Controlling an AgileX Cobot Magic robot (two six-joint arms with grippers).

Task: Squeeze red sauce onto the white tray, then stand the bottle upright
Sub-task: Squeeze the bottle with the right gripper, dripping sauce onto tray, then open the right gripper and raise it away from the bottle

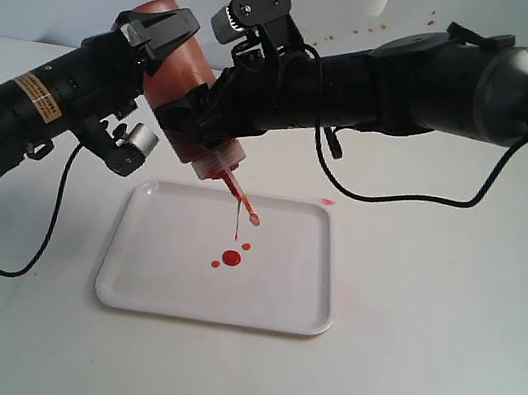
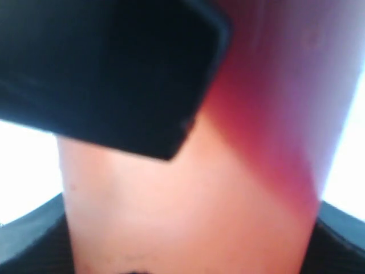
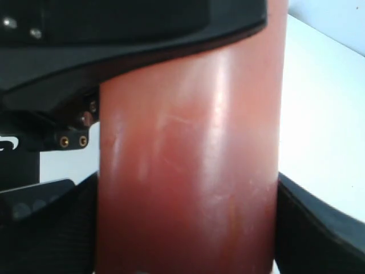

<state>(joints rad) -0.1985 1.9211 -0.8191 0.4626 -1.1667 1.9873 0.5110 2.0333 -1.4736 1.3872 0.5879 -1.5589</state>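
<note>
Obs.: the bottle (image 1: 185, 73) is held inverted and tilted above the white tray (image 1: 277, 301), nozzle (image 1: 234, 185) pointed toward 5 o'clock. The left pincer (image 1: 160, 59), entering from 9 o'clock, is pinching the bottle near its base. The right pincer (image 1: 212, 113), entering from 2 o'clock, is clamped on the lower body. In both wrist views the bottle wall is seen filling the gap between the jaws.

The red sauce (image 1: 230, 258) is seen as a round blob near the tray's middle, with small drops at its 1 and 8 o'clock. A thin thread is seen hanging from the nozzle.

Risks, as judged:
- If the bottle is swung upright before the thread breaks, sauce may be trailed over the rim onto the table (image 1: 438, 369). A red smear (image 1: 327, 202) is already noted off the tray at 1 o'clock.
- A two-pincer rotation is required; unmatched motion may twist the soft wall and cause an unwanted squirt.
- If one pincer is released early, slipping is likely.
- The tethered cap (image 1: 254, 219) may be dragged through the sauce.
</note>
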